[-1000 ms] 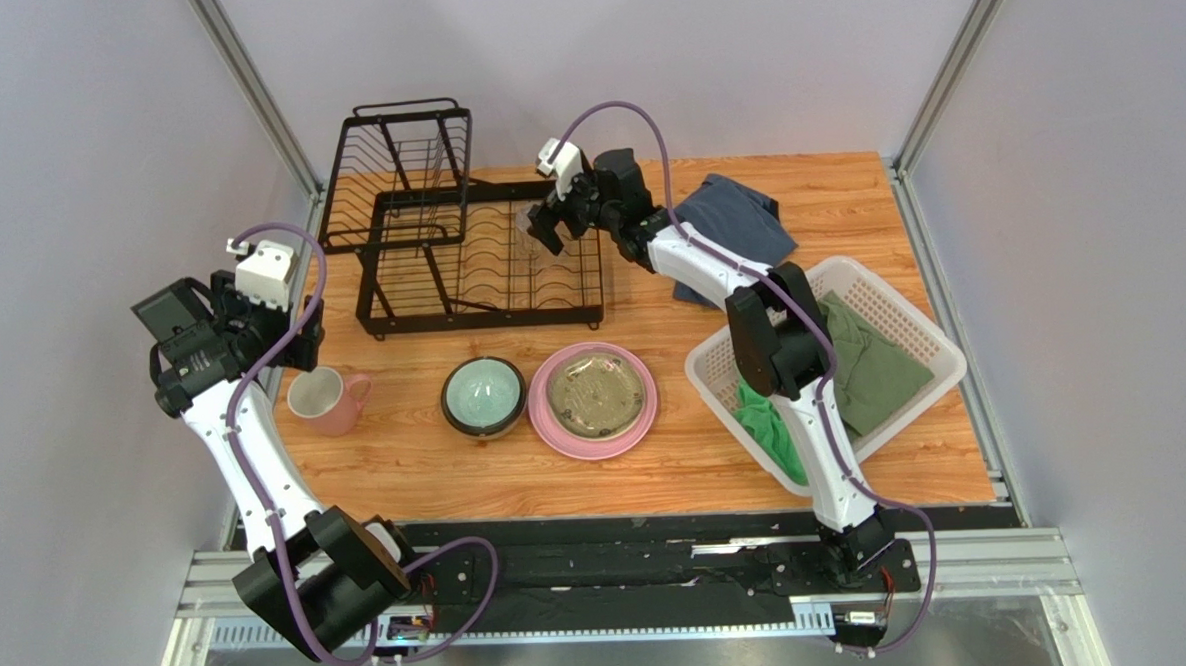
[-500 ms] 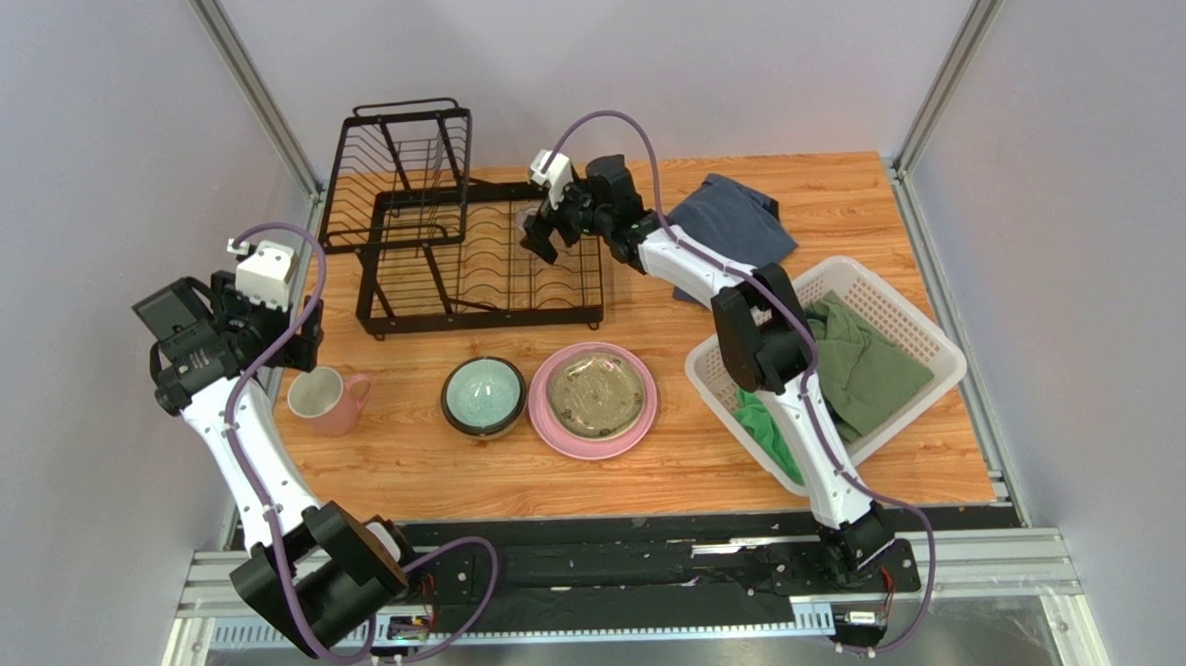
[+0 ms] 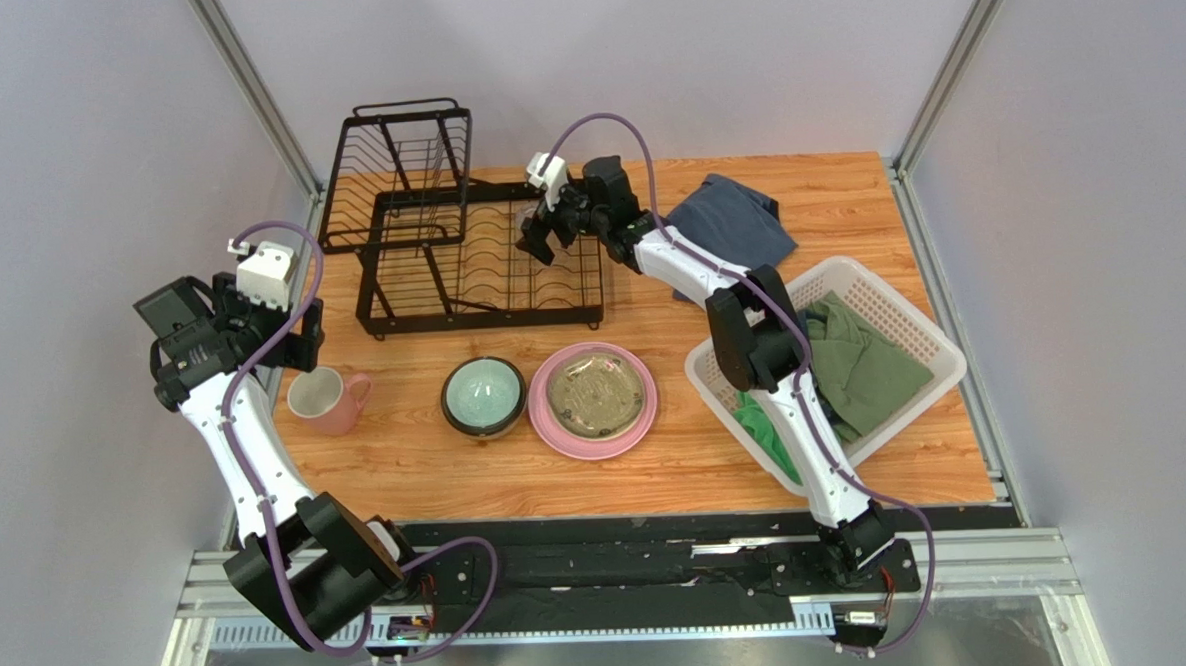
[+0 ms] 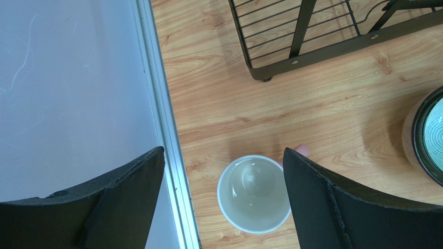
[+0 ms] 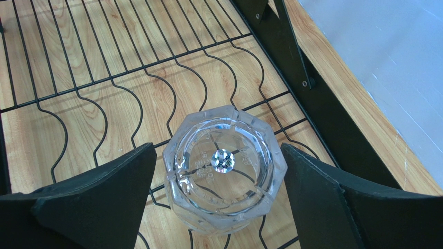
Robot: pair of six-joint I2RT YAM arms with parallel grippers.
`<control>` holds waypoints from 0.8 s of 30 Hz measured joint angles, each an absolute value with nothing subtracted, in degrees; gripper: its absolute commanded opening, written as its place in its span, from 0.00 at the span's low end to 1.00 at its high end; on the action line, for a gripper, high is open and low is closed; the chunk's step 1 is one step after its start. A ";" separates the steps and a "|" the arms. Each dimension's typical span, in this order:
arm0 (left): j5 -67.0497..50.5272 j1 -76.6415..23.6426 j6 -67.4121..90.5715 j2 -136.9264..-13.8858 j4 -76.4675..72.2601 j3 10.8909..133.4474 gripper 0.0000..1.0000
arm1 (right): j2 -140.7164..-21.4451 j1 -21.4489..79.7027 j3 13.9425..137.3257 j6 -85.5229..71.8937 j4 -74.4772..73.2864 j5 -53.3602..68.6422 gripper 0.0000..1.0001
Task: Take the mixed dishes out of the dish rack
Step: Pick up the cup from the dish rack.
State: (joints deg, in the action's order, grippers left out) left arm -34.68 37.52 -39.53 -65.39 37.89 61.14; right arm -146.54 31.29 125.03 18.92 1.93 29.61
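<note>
The black wire dish rack [image 3: 452, 242] stands at the back left. My right gripper [image 3: 536, 237] hangs open over its right end. In the right wrist view a clear glass tumbler [image 5: 224, 167] stands on the rack wires [image 5: 104, 98], between the open fingers of my right gripper [image 5: 218, 158] and not touched by them. My left gripper [image 3: 296, 343] is open above the pink mug [image 3: 327, 400]; in the left wrist view the mug [image 4: 254, 193] sits below my left gripper [image 4: 222, 166]. A teal bowl [image 3: 483, 395] and a pink plate [image 3: 596, 398] carrying an olive dish rest on the table.
A white lattice basket [image 3: 915, 327] with green clothes stands at the right. A folded grey-blue cloth [image 3: 729, 215] lies at the back. A metal rail and the wall [image 4: 166, 129] run close beside the mug. The rack's corner [image 4: 270, 67] is just beyond it.
My right gripper has moved a little left and lower over the rack's right end. The left arm has barely shifted.
</note>
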 measured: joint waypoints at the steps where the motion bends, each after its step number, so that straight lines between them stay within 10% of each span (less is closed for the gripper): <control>1: -34.61 37.52 -39.53 -65.39 37.89 61.14 0.92 | -146.91 31.29 125.40 18.92 1.93 29.74 0.88; 14: -34.39 37.52 -39.55 -65.43 37.91 61.14 0.92 | -147.48 31.31 125.84 19.11 1.41 30.50 0.56; 18: -34.50 37.52 -39.55 -65.43 37.95 61.14 0.92 | -147.46 31.29 125.84 19.14 1.30 30.50 0.20; 24: -35.48 37.54 -39.53 -64.38 38.68 61.14 0.92 | -146.69 31.31 125.54 18.85 -0.12 30.02 0.05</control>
